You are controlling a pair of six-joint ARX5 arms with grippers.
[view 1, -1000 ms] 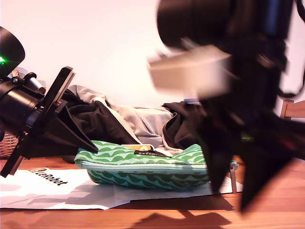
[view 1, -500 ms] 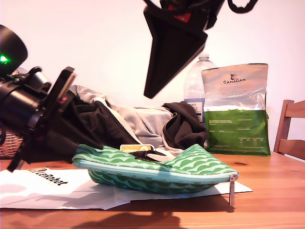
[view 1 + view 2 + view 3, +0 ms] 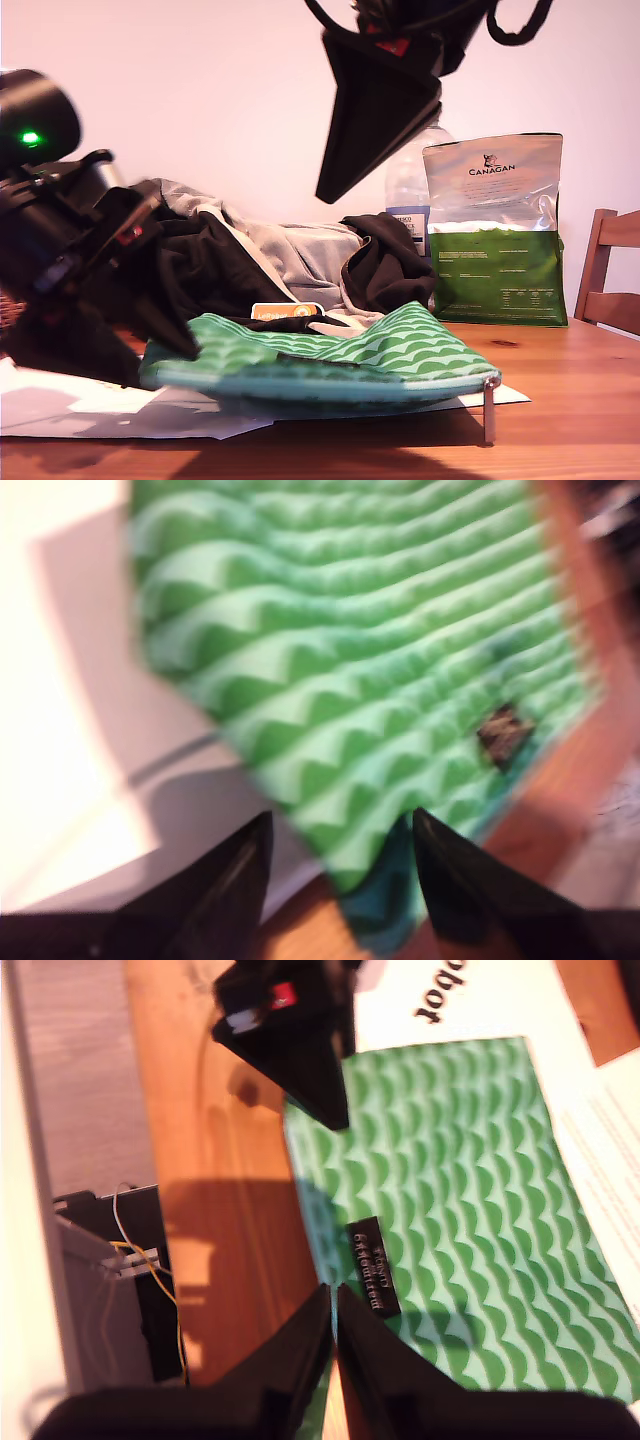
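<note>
Spread apart, my first tool [image 3: 340, 855] sits low at the green wave-patterned pouch [image 3: 370, 350], at its end toward the exterior view's left. One corner of the pouch lies between the two fingers, close to where the white paper [image 3: 60, 710] gives way to bare wood. That wrist view is blurred, so I cannot tell whether either finger touches the fabric.

My second tool [image 3: 332, 1295] has its fingers pressed together with nothing between them. It hangs well above the pouch, tips over the long edge near the small black label [image 3: 375, 1272].

The pouch lies on the paper, on the tabletop [image 3: 570, 420], with a metal pull [image 3: 488, 395] dangling at its end toward the exterior view's right. A heap of clothes [image 3: 290, 250] crowds close behind its back edge. A Canagan bag [image 3: 495, 230] and a water bottle [image 3: 405, 185] stand farther back, apart from the pouch.

Bare wood lies open on the exterior view's right of the pouch, in front of the bag. There is open air between the pouch and my second tool. In the second wrist view a strip of bare wood runs between the pouch's long edge and the tabletop's rim.
</note>
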